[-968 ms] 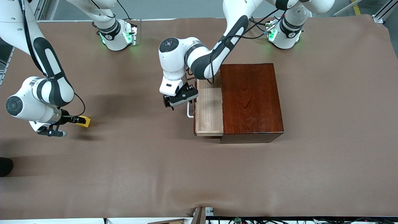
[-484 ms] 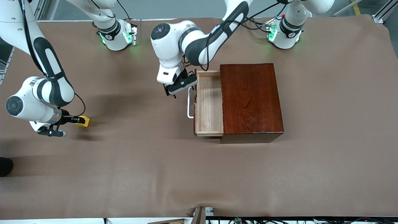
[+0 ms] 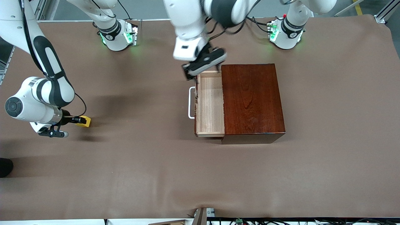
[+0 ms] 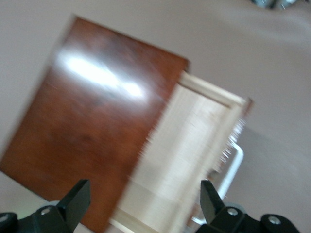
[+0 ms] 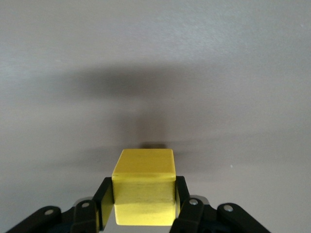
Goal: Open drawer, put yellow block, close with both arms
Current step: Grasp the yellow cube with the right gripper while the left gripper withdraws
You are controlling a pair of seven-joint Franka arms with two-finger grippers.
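The drawer (image 3: 210, 104) stands pulled out of the dark reddish-brown box (image 3: 251, 100), its white bar handle (image 3: 190, 103) toward the right arm's end of the table. The pale tray holds nothing that I can see. My left gripper (image 3: 203, 65) is open and empty, up in the air over the drawer's corner nearest the robot bases. The left wrist view shows its gripper (image 4: 143, 204) spread wide above the drawer (image 4: 189, 145) and box (image 4: 92, 121). My right gripper (image 3: 78, 120) is shut on the yellow block (image 3: 85, 121), low over the table. The right wrist view shows the block (image 5: 144, 187) between the fingers (image 5: 103, 199).
Brown cloth (image 3: 140, 162) covers the table. The two green-lit arm bases (image 3: 118, 36) (image 3: 286, 32) stand at the table's edge farthest from the front camera. Open cloth lies between the block and the drawer handle.
My left gripper has let go of the handle area, risen and swung toward the robot bases, ending over the drawer's corner. The drawer stays open. The right gripper with the block has barely moved.
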